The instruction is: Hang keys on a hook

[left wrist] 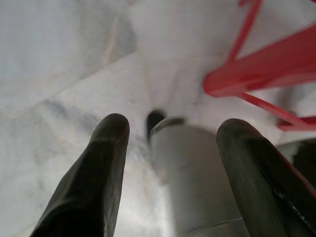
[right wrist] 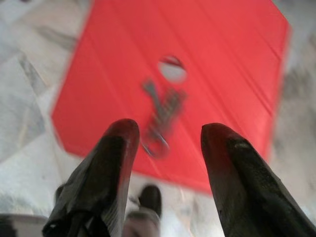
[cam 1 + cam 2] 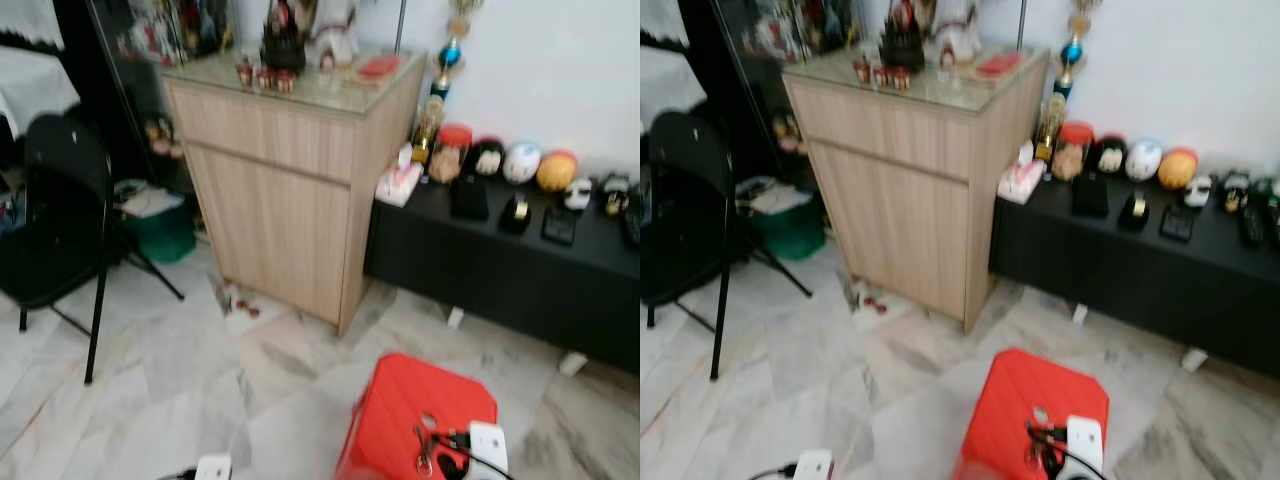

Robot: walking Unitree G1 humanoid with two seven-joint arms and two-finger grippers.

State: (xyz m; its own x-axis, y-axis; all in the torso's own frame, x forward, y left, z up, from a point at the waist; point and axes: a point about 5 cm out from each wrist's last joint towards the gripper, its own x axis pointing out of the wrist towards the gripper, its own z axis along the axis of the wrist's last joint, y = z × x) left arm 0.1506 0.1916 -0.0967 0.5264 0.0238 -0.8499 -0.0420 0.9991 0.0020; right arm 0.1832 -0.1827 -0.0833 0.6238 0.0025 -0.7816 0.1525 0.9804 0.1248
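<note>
Hovering above the square red plastic stool (image 2: 197, 64), my right pincer (image 2: 170, 148) has its two black fingers spread wide, holding nothing. The bunch of metal keys (image 2: 160, 116) lies on the stool top just ahead of the fingertips (blurred). My left pincer (image 1: 170, 148), also spread, hangs over the pale marble floor (image 1: 59, 64).

Head stereo pair looks forward and down from standing height across marble floor (image 3: 150, 400) toward wooden cabinet (image 3: 290, 190). Both wrist cameras point floorward, close; right wrist over red stool (image 2: 197, 64), shared with both eyes; left wrist catches its edge.
</note>
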